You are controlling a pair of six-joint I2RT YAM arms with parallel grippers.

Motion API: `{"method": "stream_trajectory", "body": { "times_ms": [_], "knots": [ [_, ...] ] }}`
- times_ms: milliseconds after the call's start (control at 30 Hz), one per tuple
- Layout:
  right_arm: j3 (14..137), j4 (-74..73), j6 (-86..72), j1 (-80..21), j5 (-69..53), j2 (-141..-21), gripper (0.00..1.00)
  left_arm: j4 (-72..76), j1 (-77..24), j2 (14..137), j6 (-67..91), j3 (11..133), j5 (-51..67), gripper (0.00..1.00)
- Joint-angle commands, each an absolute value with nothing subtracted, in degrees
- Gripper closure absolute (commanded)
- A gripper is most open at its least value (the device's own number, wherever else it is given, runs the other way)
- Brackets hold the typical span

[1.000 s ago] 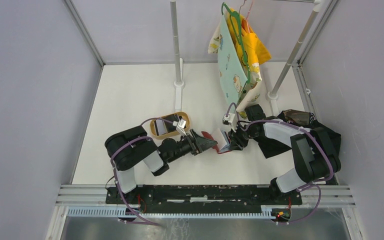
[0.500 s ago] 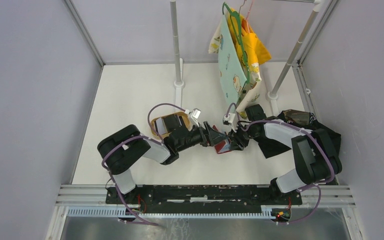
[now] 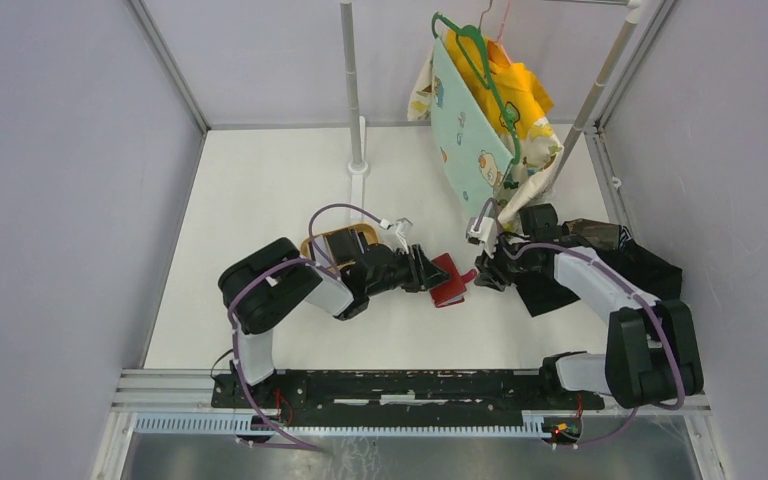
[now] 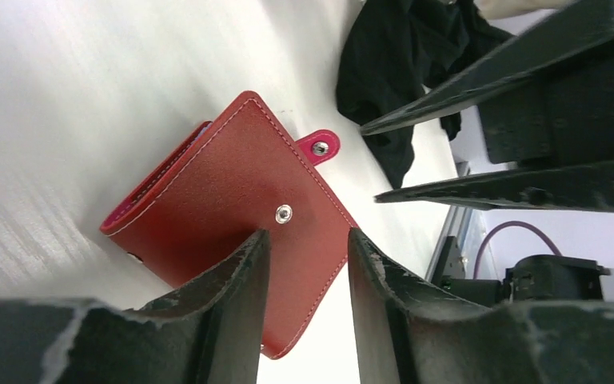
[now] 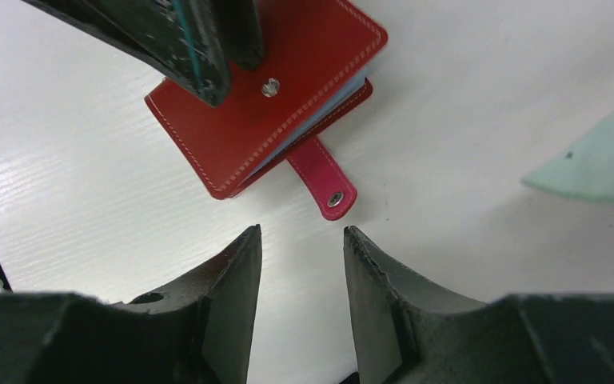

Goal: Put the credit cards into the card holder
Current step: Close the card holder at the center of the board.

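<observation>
Table [image 3: 260, 200]: one white surface; we see both arms reach over its middle.
Arms: two, the left arm [image 3: 280, 285] and the right arm [image 3: 600, 285], bent toward each other so their tips nearly meet.
Poles: two grey uprights, one [image 3: 351, 80] beyond the left gripper and one [image 3: 600, 90] beyond the right.
Hanging clothes: two, a pale green printed cloth [image 3: 470, 130] and a yellow garment [image 3: 525, 100], on two hangers, one green and one pink, above and beyond the right gripper.
Black cloth [image 3: 650, 270]: one heap, behind the right gripper and partly under that arm.
Tray [image 3: 363, 231]: one tan oval, behind the left gripper and mostly hidden by that arm.
Wallet [image 4: 232, 200]: one, red, folded shut and lying flat on the table. It sits directly under the left gripper's tips and just ahead of the right gripper.
Left gripper [image 4: 308, 240]: one; we see its two fingers apart with a narrow gap and nothing between them. They are poised over the wallet's cover, and we cannot tell whether they touch it.
Right gripper [image 5: 301, 234]: one; its two fingers are apart with only bare table between them, and clear of the wallet.
Snap tab [image 5: 324, 180]: one, unfastened, pointing toward the right gripper.
Stud [image 5: 270, 86]: one on the cover, beside the left fingertips.
Cards: hidden from us. One pale blue-grey edge shows between the covers; lining or card, we cannot tell.
</observation>
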State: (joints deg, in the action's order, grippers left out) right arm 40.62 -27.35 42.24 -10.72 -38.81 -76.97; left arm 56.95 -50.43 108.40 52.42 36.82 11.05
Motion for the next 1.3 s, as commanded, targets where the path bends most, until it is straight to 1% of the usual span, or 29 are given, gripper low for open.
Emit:
{"method": "stream_trajectory", "body": {
  "times_ms": [0, 133, 233, 467, 633, 767, 867, 1067, 1200, 1267],
  "knots": [
    [38.66, -24.35, 48.26, -9.98, -42.85, -71.02, 0.51, 50.96, -50.25, 108.60, 46.83, 39.69, 8.50, 0.56],
    [35.46, -19.00, 46.38, -7.43, -44.26, -68.00, 0.48, 42.09, -50.35, 108.07, 44.42, 41.60, 4.94, 0.64],
    [33.74, -14.81, 40.06, -5.22, -44.95, -68.69, 0.49, 37.62, -50.74, 107.91, 43.28, 42.50, 2.34, 0.69],
    [33.23, -10.96, 28.83, -4.85, -46.06, -74.26, 0.54, 34.35, -52.10, 107.84, 42.02, 43.36, 0.18, 0.73],
    [32.68, -6.99, 22.07, -5.01, -46.63, -76.26, 0.56, 34.34, -52.23, 107.99, 41.84, 43.15, 0.18, 0.73],
    [32.74, -4.37, 18.16, -4.96, -46.16, -77.09, 0.61, 34.36, -52.46, 107.89, 41.67, 42.96, 0.22, 0.73],
    [33.07, -3.88, 16.45, -5.00, -47.30, -78.38, 0.67, 34.36, -52.61, 107.71, 41.57, 42.85, 0.26, 0.73],
    [34.52, -6.42, 17.14, -5.08, -46.43, -80.98, 0.77, 34.36, -52.73, 107.40, 41.48, 42.90, 0.26, 0.73],
    [34.89, -6.50, 17.71, -5.16, -45.92, -80.95, 0.93, 34.37, -52.81, 107.01, 41.35, 42.97, 0.44, 0.72],
    [34.98, -6.46, 18.16, -5.13, -45.09, -80.61, 0.98, 34.30, -52.81, 106.55, 41.12, 42.94, 0.65, 0.70]
  ]
}}
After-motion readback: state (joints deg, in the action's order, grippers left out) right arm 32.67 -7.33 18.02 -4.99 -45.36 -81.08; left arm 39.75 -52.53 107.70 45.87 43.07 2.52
